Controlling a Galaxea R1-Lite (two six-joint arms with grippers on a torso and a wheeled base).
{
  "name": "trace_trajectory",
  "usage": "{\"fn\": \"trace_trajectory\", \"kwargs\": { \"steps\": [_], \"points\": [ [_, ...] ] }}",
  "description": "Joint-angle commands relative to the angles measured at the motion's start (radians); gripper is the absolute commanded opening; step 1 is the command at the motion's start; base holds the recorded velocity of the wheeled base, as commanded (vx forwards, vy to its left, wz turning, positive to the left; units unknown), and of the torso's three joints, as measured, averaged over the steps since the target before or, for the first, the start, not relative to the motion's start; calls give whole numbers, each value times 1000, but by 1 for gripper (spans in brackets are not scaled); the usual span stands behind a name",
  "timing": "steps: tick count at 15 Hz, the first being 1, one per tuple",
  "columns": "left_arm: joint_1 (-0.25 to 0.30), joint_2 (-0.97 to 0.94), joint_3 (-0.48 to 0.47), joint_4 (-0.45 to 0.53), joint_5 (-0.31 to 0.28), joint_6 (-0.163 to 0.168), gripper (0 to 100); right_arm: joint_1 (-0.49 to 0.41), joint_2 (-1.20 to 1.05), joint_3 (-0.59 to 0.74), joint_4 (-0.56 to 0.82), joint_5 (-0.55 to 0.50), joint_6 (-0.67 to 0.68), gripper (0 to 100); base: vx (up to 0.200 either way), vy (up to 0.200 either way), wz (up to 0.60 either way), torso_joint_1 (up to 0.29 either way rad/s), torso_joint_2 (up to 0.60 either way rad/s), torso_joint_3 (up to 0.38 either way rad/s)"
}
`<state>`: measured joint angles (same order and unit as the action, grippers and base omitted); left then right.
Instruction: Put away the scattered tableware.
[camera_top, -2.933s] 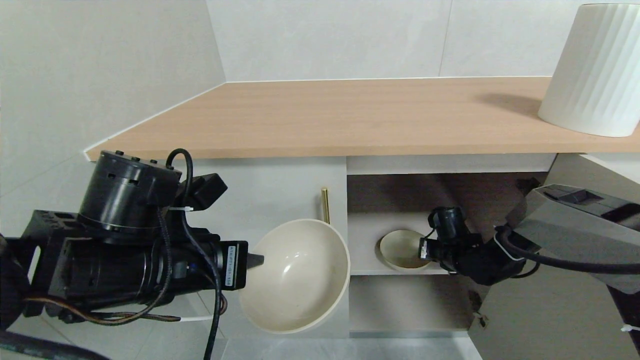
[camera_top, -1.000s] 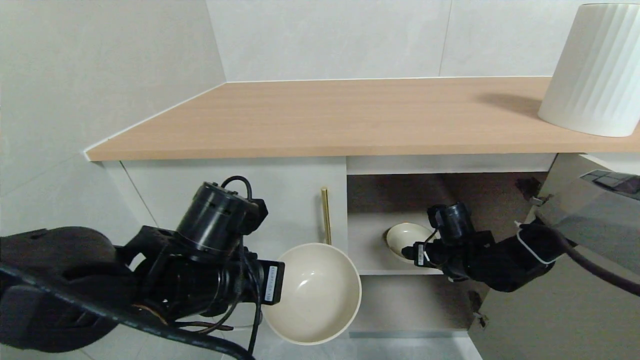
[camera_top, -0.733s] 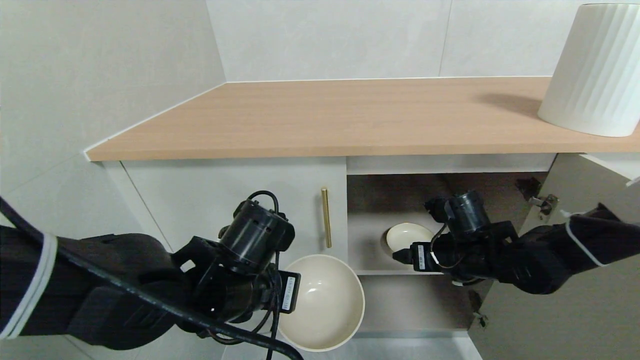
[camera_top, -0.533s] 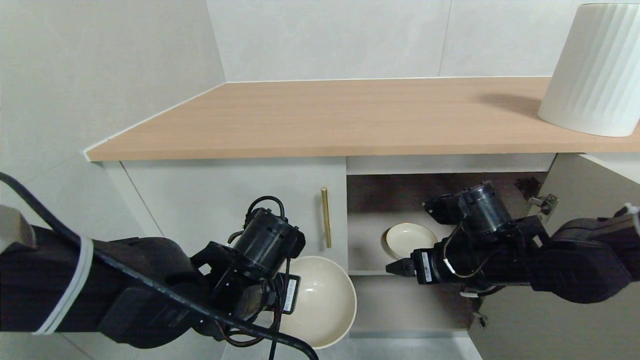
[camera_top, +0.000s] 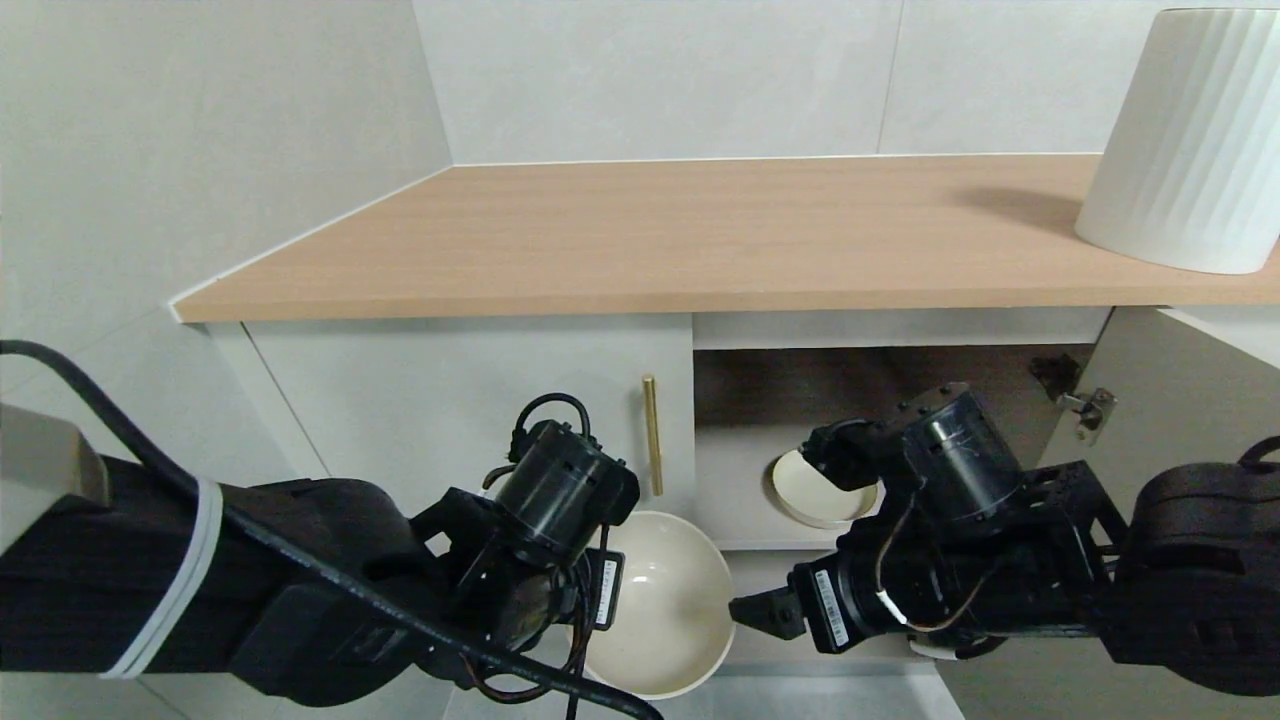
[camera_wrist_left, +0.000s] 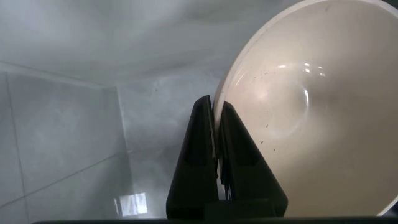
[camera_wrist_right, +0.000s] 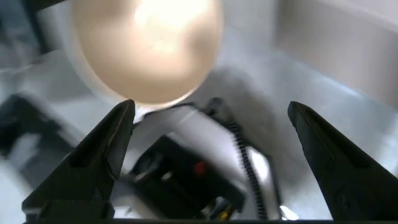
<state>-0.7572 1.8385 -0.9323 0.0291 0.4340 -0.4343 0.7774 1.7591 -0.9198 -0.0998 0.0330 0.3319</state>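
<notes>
The left gripper (camera_wrist_left: 216, 121) has its fingers pinched shut on the rim of a big cream bowl (camera_top: 660, 600). It holds the bowl tilted and low in front of the closed cabinet door (camera_top: 480, 400), under the gold handle (camera_top: 650, 435). The right gripper (camera_wrist_right: 208, 118) hangs just beside the bowl, before the open cabinet, with its fingers spread wide and gripping nothing. A small cream dish (camera_top: 815, 498) lies on the shelf (camera_top: 730, 480) inside, partly hidden by the right arm. A white ribbed pot (camera_top: 1185, 140) stands on the wooden table (camera_top: 700, 230).
</notes>
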Motion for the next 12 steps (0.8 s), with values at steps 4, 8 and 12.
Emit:
{"fn": "trace_trajectory", "kwargs": {
  "steps": [4,8,12],
  "points": [
    [-47,-54,3,0,-1,0,0,25,105,-44,-12,-117,10,100,0,0,0,0,0,0],
    [-56,-53,6,2,-1,0,0,25,118,-51,-18,-131,16,100,0,0,0,0,0,0],
    [-67,-53,7,3,0,0,0,23,132,-57,-23,-134,26,0,0,0,0,0,0,0]
  ]
}}
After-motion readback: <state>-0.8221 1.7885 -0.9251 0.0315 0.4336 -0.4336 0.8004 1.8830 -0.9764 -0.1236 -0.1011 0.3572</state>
